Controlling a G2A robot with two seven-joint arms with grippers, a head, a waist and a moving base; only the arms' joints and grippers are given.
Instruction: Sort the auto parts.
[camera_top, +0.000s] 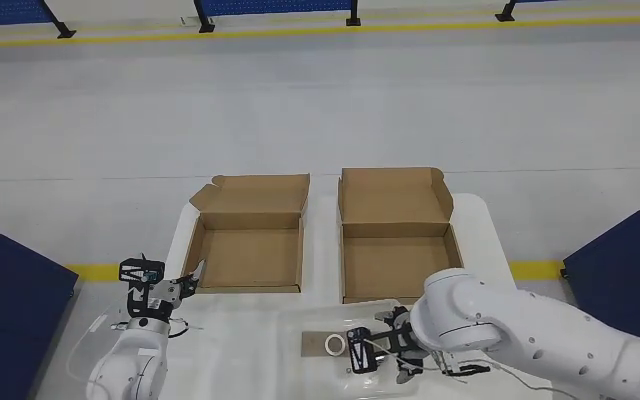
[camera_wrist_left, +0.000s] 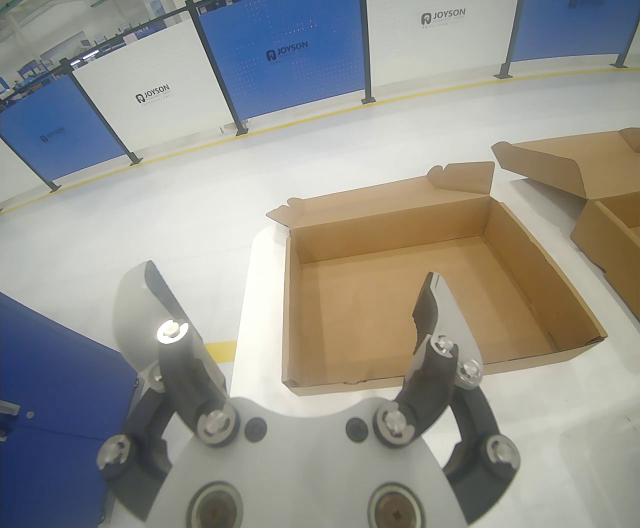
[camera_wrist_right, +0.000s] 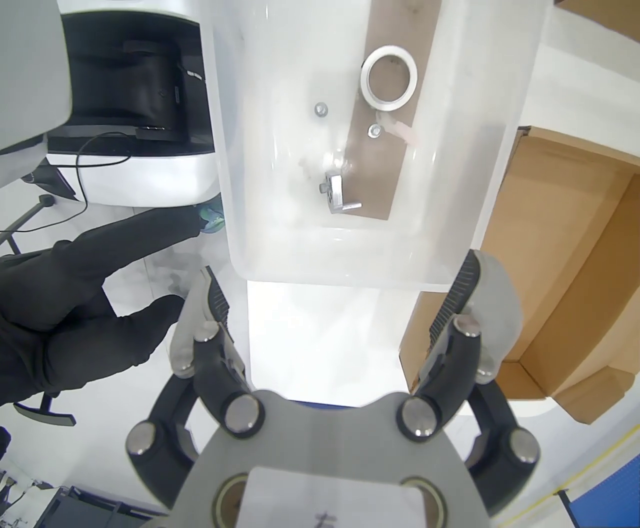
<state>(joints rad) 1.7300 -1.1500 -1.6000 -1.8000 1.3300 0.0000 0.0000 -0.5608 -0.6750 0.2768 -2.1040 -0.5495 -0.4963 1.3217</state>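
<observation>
A clear plastic bin (camera_wrist_right: 280, 150) holds the parts: a white ring (camera_wrist_right: 389, 78), a grey metal bracket (camera_wrist_right: 337, 192) and two small washers (camera_wrist_right: 320, 109) (camera_wrist_right: 374, 131), lying on or beside a brown card strip (camera_wrist_right: 420, 40). My right gripper (camera_wrist_right: 340, 295) hangs open just over the bin's near end, nothing between its fingers. In the top view that gripper (camera_top: 362, 352) is over the bin (camera_top: 330, 308), next to the ring (camera_top: 335, 345). My left gripper (camera_wrist_left: 295, 295) is open and empty near the front left corner of the left cardboard box (camera_wrist_left: 425, 280).
Two open, empty cardboard boxes (camera_top: 250, 255) (camera_top: 400, 262) stand side by side at the back of the white table (camera_top: 320, 250), flaps raised behind them. The bin sits in front of the gap between them. Blue barriers (camera_top: 30, 300) flank the table.
</observation>
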